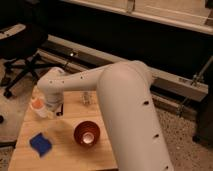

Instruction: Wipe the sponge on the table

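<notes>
The blue sponge [41, 143] lies flat on the front left part of the wooden table [62, 157]. My white arm reaches in from the lower right and bends down over the table's far left corner. The gripper [54, 108] hangs there, a hand's width above the tabletop, well behind the sponge and apart from it. The wrist housing hides most of the gripper.
A round copper-red bowl [87, 133] stands right of the sponge near the table's middle. A small pale object with an orange top [36, 104] sits beside the gripper, and a small clear item [86, 98] stands at the back edge. An office chair [20, 47] is behind, at left.
</notes>
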You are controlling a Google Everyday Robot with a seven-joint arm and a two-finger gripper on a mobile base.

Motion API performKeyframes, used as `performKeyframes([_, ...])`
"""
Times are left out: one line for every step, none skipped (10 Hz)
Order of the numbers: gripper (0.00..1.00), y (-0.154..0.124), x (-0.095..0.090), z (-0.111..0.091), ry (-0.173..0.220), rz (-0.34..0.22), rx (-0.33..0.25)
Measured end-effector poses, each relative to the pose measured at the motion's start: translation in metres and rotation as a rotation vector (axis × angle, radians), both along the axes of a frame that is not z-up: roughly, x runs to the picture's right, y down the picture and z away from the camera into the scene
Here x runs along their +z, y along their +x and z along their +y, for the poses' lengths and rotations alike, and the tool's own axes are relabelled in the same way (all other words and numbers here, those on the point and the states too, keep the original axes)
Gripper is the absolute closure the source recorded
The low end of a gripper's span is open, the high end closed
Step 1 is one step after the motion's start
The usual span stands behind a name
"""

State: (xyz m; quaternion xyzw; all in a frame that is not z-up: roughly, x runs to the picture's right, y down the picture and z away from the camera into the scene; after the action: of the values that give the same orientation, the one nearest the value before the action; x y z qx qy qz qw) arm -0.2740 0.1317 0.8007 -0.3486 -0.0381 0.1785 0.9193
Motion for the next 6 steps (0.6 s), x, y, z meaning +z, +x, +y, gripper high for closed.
performKeyframes([0.24, 0.012, 0.005, 0.007, 0.001, 0.021, -0.044])
performKeyframes([0.20, 0.028, 0.011, 0.016, 0.003, 0.049, -0.099])
performKeyframes([0.20, 0.043, 0.016, 0.024, 0.003, 0.074, -0.151])
performKeyframes([0.20, 0.059, 0.022, 0.031, 0.003, 0.102, -0.207])
performKeyframes([0.20, 0.074, 0.026, 0.038, 0.003, 0.128, -0.259])
performKeyframes([0.20, 0.093, 0.030, 0.044, 0.002, 0.159, -0.323])
